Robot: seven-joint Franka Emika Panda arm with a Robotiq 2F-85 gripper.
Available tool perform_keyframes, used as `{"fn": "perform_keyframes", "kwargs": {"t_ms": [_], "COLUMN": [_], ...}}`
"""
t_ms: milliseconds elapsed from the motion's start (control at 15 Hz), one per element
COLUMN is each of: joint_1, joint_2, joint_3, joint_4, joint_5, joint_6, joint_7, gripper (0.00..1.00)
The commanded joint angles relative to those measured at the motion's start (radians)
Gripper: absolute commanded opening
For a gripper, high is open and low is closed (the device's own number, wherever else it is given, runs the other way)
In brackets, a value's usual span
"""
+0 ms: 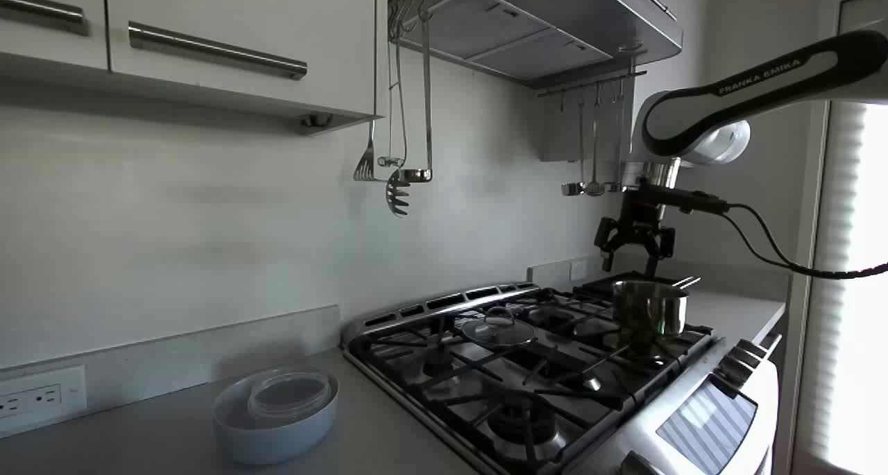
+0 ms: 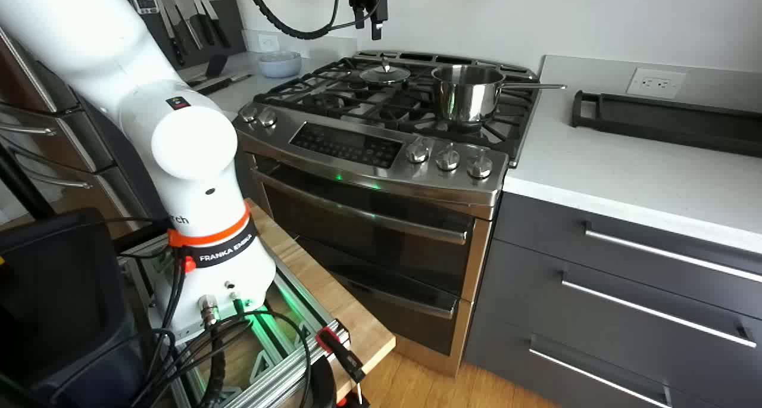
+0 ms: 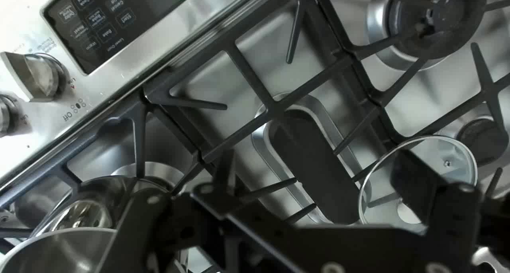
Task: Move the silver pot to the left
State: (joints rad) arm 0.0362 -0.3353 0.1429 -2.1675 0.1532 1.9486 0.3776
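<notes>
In an exterior view, the shiny cylindrical steel pot (image 2: 467, 101) is standing on the right of the black-grated steel stove (image 2: 381, 174). Behind it and leftward, a round clear glass lid (image 2: 387, 75) is lying on the stove. A long black rectangular tray (image 2: 661, 122) is resting on the white countertop (image 2: 595, 158) to the right. In both exterior views, a pale round bowl (image 1: 270, 440) is sitting left of the stove, holding a smaller translucent round dish (image 1: 290, 410). I am hanging my black two-fingered gripper (image 1: 629, 270) above the stove.
</notes>
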Motion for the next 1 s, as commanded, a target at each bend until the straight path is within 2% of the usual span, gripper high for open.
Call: {"fn": "perform_keyframes", "kwargs": {"t_ms": [0,467,667,933], "joint_1": [0.005,-0.01,-0.068,-0.12], "joint_2": [0.001,0.017,0.049,0.098], "joint_3": [-0.004,-0.004,-0.005,-0.023], "joint_4": [0.002,0.009,0.011,0.017], "joint_5": [-0.002,-0.027,-0.176,-0.377], "joint_6": [-0.002,-0.016,0.013,0.064], "joint_7": [0.001,0.026,0.102,0.131], "gripper": [1.0,1.0,1.0,1.0]}}
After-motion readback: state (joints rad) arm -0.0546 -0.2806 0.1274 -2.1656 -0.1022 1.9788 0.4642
